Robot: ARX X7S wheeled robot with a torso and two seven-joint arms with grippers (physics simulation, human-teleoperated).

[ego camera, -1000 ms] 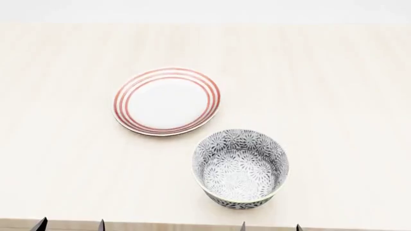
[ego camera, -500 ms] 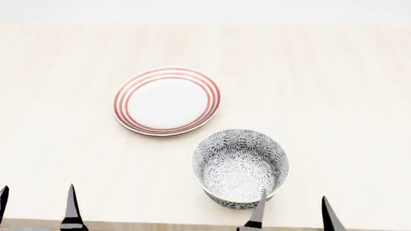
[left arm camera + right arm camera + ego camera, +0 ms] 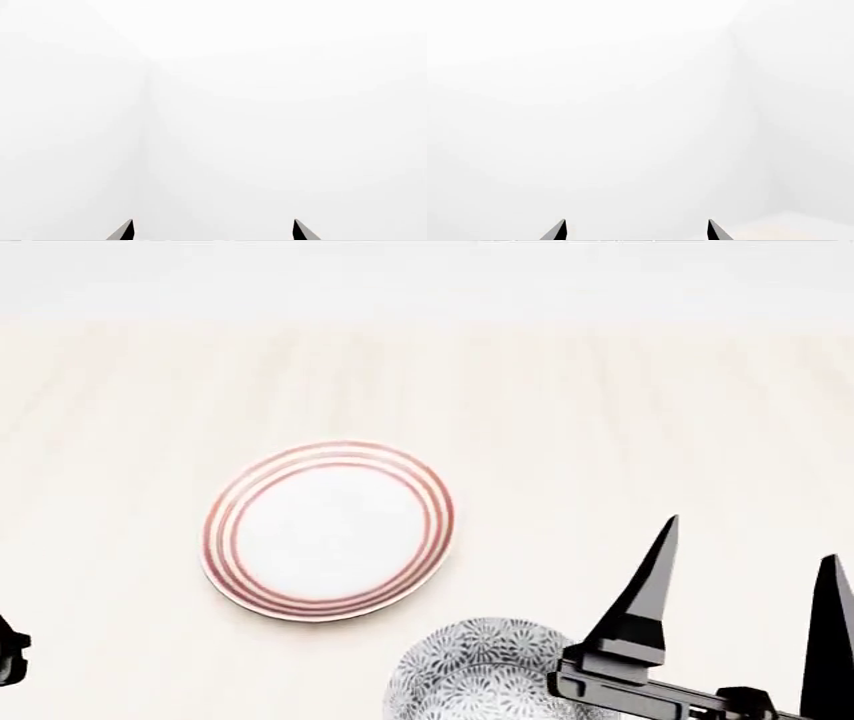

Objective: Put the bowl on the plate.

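head view: right gripper [image 3: 747, 575] risen since earlier, fingers spread, beside bowl [image 3: 481, 675]; plate [image 3: 328, 530] lower in frame. left fingers [image 3: 127, 231] spread, shown only by wrist view.

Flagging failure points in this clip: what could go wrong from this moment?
The bowl is half cut off at the head view's lower edge, so aiming the open right gripper may be imprecise. Both wrist views show only blank wall, giving no help. A bad rim pinch could tip the bowl short of the plate.
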